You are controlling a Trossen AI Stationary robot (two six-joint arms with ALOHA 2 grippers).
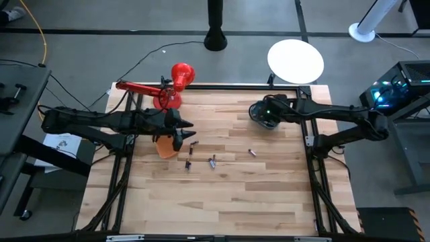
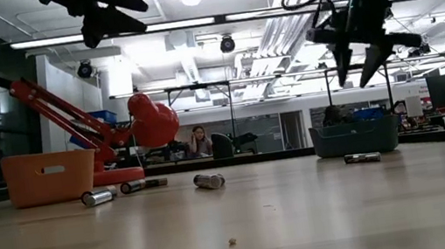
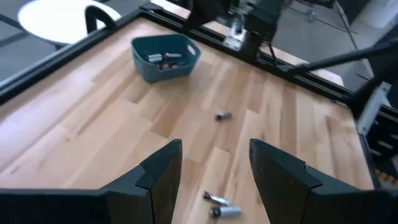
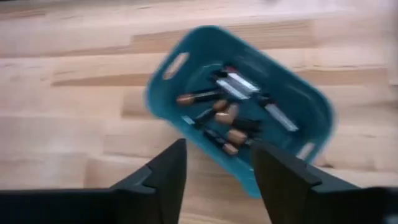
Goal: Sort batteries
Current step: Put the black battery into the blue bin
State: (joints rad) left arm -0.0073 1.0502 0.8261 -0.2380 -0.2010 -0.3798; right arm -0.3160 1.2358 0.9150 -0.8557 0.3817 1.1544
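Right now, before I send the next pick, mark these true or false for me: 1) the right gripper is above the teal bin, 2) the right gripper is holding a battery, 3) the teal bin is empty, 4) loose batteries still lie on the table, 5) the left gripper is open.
1) True: the right gripper hangs over the teal bin.
2) False: its fingers stand apart with nothing between them.
3) False: the teal bin holds several batteries.
4) True: one battery lies alone mid-table, and a few more lie near the orange bin.
5) True: the left gripper is open and holds nothing, above the table by the orange bin.
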